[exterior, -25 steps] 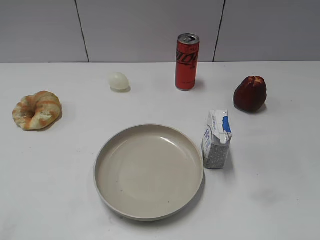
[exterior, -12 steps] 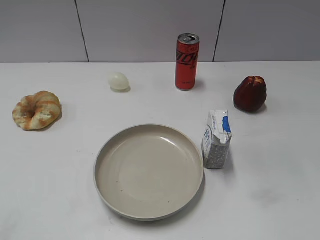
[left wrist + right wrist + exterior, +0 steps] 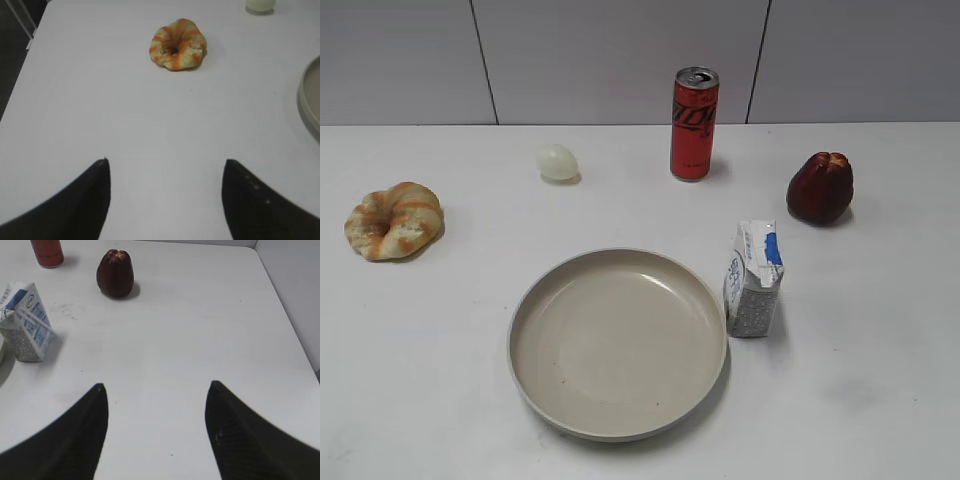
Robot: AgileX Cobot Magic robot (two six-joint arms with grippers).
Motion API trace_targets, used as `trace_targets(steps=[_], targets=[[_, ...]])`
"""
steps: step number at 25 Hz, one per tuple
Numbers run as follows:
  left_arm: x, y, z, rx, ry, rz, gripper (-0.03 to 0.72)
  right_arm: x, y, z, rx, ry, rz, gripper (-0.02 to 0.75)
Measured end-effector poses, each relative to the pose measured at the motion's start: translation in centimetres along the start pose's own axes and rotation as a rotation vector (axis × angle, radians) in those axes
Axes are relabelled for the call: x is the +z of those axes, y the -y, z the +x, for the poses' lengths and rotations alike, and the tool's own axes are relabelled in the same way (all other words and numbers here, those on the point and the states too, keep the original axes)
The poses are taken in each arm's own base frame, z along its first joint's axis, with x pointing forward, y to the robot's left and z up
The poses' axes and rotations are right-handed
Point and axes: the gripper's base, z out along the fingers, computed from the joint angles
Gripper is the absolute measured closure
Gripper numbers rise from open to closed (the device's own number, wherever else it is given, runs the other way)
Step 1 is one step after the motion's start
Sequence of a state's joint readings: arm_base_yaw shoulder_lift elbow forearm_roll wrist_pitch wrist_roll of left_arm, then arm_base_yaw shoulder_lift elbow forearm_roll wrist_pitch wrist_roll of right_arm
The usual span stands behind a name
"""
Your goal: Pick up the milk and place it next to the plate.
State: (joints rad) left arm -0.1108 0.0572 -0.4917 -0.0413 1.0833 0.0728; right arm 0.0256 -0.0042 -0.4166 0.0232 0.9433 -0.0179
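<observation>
Milk: your milk carton (image 3: 754, 280) stands upright on the white table (image 3: 880, 330), just beside the right rim of the plate; from the exterior view you cannot tell whether they touch. Its blue-and-white gable top faces up, its grey speckled side faces the camera. In the right wrist view the carton (image 3: 26, 322) sits at the far left, with a straw taped along its printed face.

Plate: the beige plate (image 3: 618, 342) lies flat at the front centre, with nothing on it. You see only a slice of its rim (image 3: 309, 100) at the right edge of the left wrist view.

Right gripper: your right gripper (image 3: 156, 387) hangs over bare table with its fingers spread wide, holding nothing, well apart from the carton.

Left gripper: your left gripper (image 3: 165, 162) is likewise spread wide and holds nothing, above bare table.

Red fruit: a dark red fruit (image 3: 820, 187) sits behind the carton to the right.

Soda can: a red can (image 3: 694, 123) stands upright at the back.

Egg: a pale egg (image 3: 557, 162) lies left of the can.

Pastry: an orange-striped ring pastry (image 3: 394, 220) lies at the far left, ahead of your left gripper.
</observation>
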Motion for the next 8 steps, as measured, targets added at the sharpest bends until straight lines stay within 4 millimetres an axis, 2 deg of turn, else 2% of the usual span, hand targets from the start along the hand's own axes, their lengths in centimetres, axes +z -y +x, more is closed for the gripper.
trace_targets(steps=[8], targets=[[-0.58, 0.07, 0.37, -0.019, 0.044, -0.035, 0.161, 0.00, 0.00, 0.00, 0.000, 0.000, 0.000, 0.271]])
